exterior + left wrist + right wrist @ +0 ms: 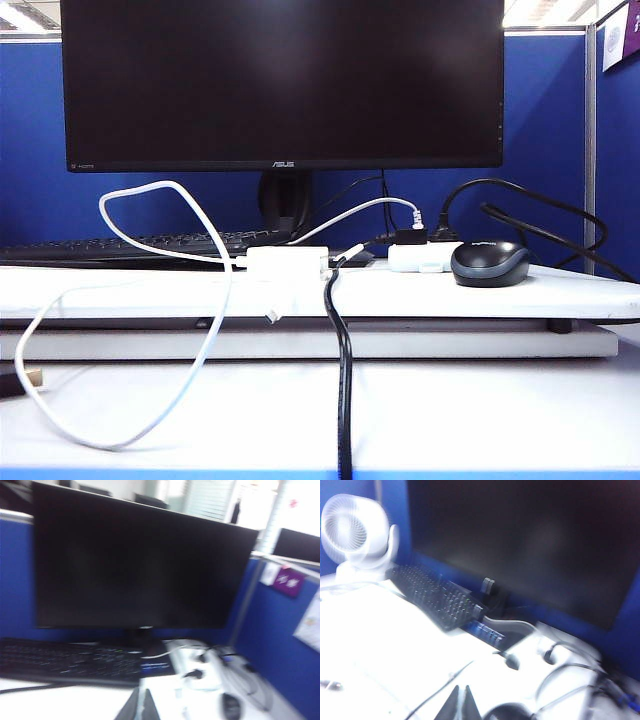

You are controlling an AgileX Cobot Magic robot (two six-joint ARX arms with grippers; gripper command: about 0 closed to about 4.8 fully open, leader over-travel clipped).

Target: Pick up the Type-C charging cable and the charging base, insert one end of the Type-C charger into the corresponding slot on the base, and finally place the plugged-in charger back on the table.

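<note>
Before the dark monitor [282, 80], the table [480, 400] bears a raised board [560, 293] with the base [287, 266] standing on it, the white cable [210, 340] looping from there onto the table, while the left gripper [141, 705] and right gripper [461, 702] hover pinched together, empty.

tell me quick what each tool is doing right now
left tool: closed, holding nothing, up off the desk
right tool: closed, holding nothing, up off the desk
</note>
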